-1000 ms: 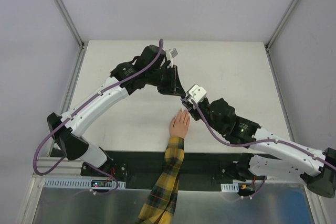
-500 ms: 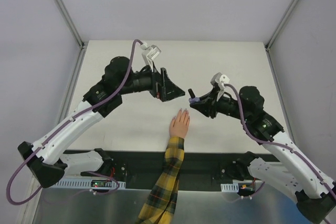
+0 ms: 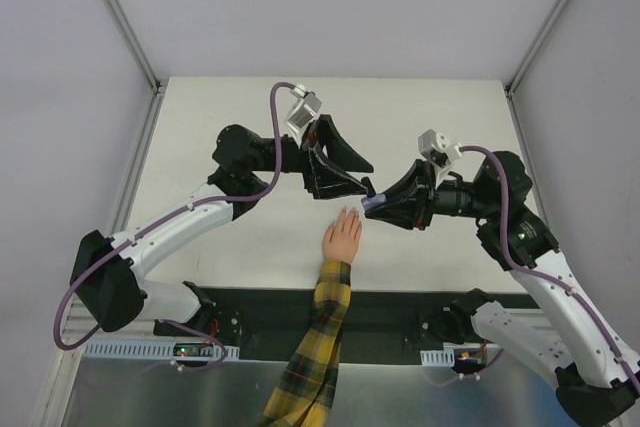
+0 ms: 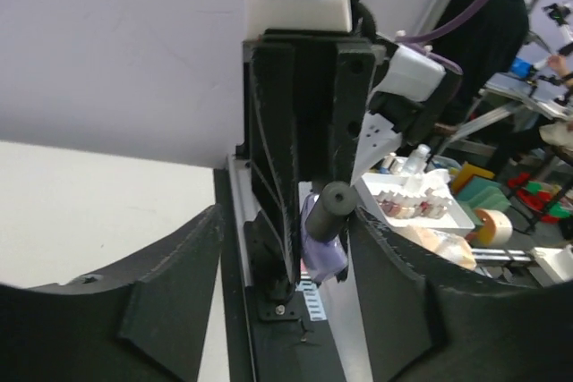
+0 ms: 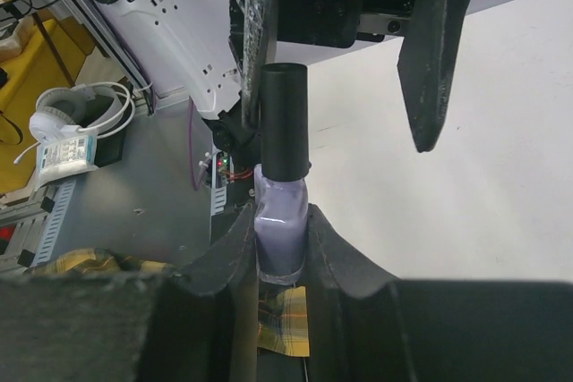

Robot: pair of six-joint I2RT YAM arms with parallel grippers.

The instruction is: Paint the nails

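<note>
The right gripper [image 5: 282, 252] is clamped on the purple bottle [image 5: 279, 221]. The left gripper [image 3: 368, 179] has its jaws apart, one on each side of the black cap [image 5: 285, 123]. If they close off-centre, I think the bottle may twist or spill onto the pale hand [image 3: 342, 239], which lies flat on the table [image 3: 220, 127] just near it. The nails [image 3: 350, 214] at its fingertips are too small to make out, and any brush is hidden.

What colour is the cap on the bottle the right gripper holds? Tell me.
Black cap on a pale purple bottle; clearest in the right wrist view.
</note>
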